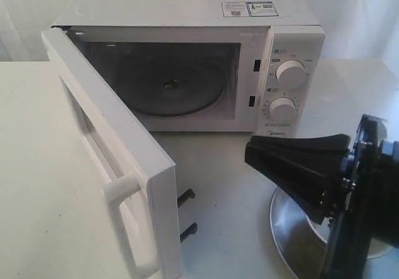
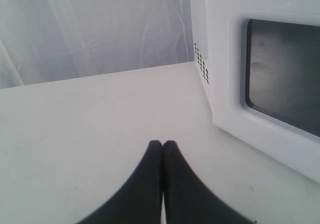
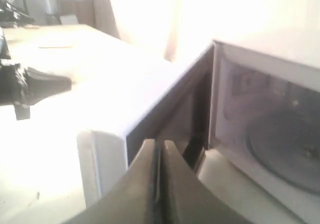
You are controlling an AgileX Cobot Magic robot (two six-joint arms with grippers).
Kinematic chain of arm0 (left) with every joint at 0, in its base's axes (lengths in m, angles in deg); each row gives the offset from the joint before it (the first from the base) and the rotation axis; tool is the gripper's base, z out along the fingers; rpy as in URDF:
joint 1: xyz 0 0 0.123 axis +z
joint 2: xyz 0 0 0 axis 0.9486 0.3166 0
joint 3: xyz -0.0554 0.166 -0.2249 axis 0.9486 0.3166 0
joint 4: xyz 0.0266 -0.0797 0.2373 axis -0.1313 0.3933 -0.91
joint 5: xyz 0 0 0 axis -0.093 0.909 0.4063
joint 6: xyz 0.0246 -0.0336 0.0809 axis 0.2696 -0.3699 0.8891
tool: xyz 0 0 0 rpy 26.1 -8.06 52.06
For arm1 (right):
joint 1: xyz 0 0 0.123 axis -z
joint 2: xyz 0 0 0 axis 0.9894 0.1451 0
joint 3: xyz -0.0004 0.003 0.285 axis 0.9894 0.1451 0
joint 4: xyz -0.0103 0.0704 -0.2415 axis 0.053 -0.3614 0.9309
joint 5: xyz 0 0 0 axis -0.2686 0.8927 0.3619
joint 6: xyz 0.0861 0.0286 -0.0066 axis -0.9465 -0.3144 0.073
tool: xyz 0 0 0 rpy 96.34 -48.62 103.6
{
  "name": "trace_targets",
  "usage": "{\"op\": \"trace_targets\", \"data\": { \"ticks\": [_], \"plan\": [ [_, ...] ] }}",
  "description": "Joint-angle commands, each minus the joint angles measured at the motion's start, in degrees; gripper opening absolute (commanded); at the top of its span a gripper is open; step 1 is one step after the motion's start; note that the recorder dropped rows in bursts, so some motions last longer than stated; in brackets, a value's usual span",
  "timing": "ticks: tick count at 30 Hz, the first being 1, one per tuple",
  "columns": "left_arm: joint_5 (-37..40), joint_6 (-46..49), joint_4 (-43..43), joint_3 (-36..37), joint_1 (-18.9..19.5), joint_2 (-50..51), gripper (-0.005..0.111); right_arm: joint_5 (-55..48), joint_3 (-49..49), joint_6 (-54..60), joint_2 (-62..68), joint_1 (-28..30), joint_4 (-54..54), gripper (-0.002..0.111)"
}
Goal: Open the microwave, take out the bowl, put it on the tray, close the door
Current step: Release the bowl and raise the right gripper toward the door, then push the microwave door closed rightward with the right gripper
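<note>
The microwave (image 1: pixel 187 79) stands empty and the bowl can be partly made out on the tray, so closing remains: the door (image 1: pixel 124 166) hangs wide open, the tray (image 1: pixel 288 229) lies before the microwave, and the left gripper (image 2: pixel 162 145) and right gripper (image 3: pixel 159 144) are both pressed together; next, one must push the door's outer face toward the microwave

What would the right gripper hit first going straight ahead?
Probably the open door, on its inner face near the free edge, just ahead of the right gripper and its shut tips. Depth is unclear.
</note>
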Motion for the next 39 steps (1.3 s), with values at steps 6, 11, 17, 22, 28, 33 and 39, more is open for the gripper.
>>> {"op": "trace_targets", "data": {
  "ticks": [6, 11, 17, 22, 28, 33, 39],
  "plan": [
    [0.1, 0.0, 0.3, -0.2, -0.1, -0.1, 0.000, 4.1, -6.1, 5.0, 4.2, 0.1, -1.1, 0.000],
    [0.1, 0.0, 0.3, -0.2, -0.1, -0.1, 0.000, 2.6, -11.2, 4.6, 10.6, 0.1, 2.9, 0.000],
    [0.1, 0.0, 0.3, -0.2, -0.1, -0.1, 0.000, -1.2, -19.7, 7.1, 17.7, -1.2, 3.2, 0.000],
    [0.1, 0.0, 0.3, -0.2, -0.1, -0.1, 0.000, -11.3, -28.8, 7.9, 22.2, -6.6, 3.2, 0.000],
    [0.1, 0.0, 0.3, -0.2, -0.1, -0.1, 0.000, -19.2, -36.0, 12.5, 29.0, -15.9, 2.9, 0.000],
    [0.1, 0.0, 0.3, -0.2, -0.1, -0.1, 0.000, -28.7, -39.8, 23.3, 36.7, -22.1, 3.5, 0.000],
    [0.1, 0.0, 0.3, -0.2, -0.1, -0.1, 0.000, -32.4, -42.6, 30.1, 43.0, -25.7, 3.2, 0.000]
  ]
}}
